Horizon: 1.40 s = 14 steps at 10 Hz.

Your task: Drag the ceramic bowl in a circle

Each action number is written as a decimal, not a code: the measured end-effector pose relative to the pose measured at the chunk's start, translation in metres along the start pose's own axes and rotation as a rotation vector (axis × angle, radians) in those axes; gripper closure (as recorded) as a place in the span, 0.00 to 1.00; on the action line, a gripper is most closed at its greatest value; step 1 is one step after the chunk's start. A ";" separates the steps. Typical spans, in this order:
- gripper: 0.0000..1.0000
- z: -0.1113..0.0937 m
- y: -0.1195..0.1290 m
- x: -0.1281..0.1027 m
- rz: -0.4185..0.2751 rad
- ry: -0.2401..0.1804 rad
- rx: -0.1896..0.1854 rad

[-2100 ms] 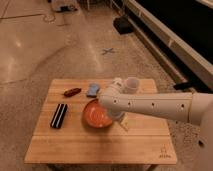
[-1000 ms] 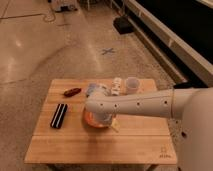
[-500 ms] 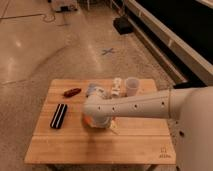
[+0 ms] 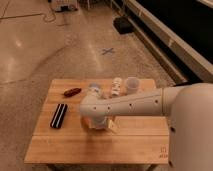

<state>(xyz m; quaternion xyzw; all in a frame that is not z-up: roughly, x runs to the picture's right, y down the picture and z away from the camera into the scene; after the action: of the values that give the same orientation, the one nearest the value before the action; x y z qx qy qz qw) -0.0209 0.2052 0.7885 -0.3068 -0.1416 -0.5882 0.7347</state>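
Observation:
The ceramic bowl [image 4: 88,122] is orange-red and sits near the middle of the wooden table [image 4: 75,147]. It is almost wholly hidden under my white arm; only a sliver of its left rim shows. My gripper [image 4: 101,123] points down at the end of the arm, right over the bowl. Whether it touches the bowl is hidden.
A black flat object [image 4: 59,115] lies left of the bowl and a small red object [image 4: 72,91] behind it. A bluish-white item [image 4: 93,89], a white bottle [image 4: 116,87] and a translucent cup [image 4: 132,85] stand along the table's back edge. Bare floor surrounds the table.
My arm has swung left and forward over the bowl. The bowl, plainly visible before, has stayed in place and is now mostly covered by the arm.

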 end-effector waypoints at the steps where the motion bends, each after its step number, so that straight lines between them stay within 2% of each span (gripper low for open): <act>1: 0.39 0.000 -0.004 0.001 -0.014 0.001 -0.001; 4: 0.49 -0.002 -0.014 0.002 -0.042 0.007 -0.018; 6: 0.67 -0.001 -0.029 0.004 -0.084 0.007 -0.031; 7: 0.72 -0.001 -0.034 0.000 -0.100 0.008 -0.040; 9: 0.90 -0.005 -0.052 -0.010 -0.140 0.016 -0.035; 12: 0.93 -0.011 -0.076 -0.014 -0.173 0.030 -0.047; 14: 0.93 -0.015 -0.093 -0.033 -0.223 0.034 -0.045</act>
<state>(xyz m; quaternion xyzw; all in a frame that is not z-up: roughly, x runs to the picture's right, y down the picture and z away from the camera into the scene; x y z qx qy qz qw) -0.1206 0.2103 0.7846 -0.2956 -0.1491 -0.6745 0.6599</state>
